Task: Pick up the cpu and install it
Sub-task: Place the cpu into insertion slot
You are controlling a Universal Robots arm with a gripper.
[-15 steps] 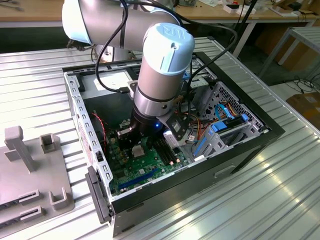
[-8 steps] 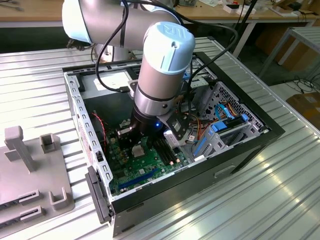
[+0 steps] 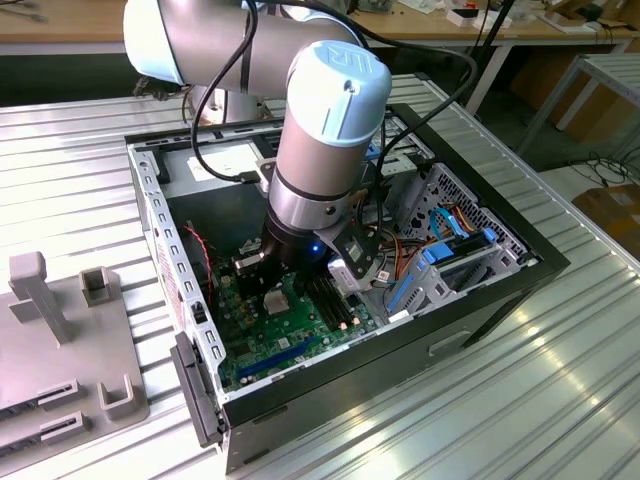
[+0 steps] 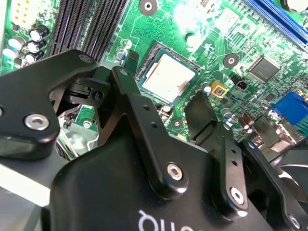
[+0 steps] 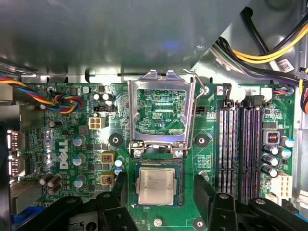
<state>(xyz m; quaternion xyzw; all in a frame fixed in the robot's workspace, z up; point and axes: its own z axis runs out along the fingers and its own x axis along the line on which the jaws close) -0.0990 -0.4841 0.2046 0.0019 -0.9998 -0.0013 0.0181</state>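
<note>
The cpu [image 5: 155, 186], a small silver-grey square plate, lies flat in its socket on the green board [image 5: 62, 139] inside the open computer case [image 3: 400, 350]. It also shows in the second wrist view [image 4: 168, 77]. My gripper [image 5: 157, 192] hangs just above it, open, with one black finger [image 5: 119, 187] on each side of the socket and a gap between both fingers and the cpu. The socket's metal retention frame [image 5: 159, 113] is flipped up and open beside the cpu. In the exterior view the gripper [image 3: 280, 285] is low inside the case over the board.
Black memory slots [image 5: 240, 144] run beside the socket. Bundled cables [image 5: 269, 48] and a drive cage [image 3: 450, 250] fill the case's side at the exterior view's right. A grey fixture [image 3: 60, 340] stands on the ribbed metal table [image 3: 500, 400] at the exterior view's left.
</note>
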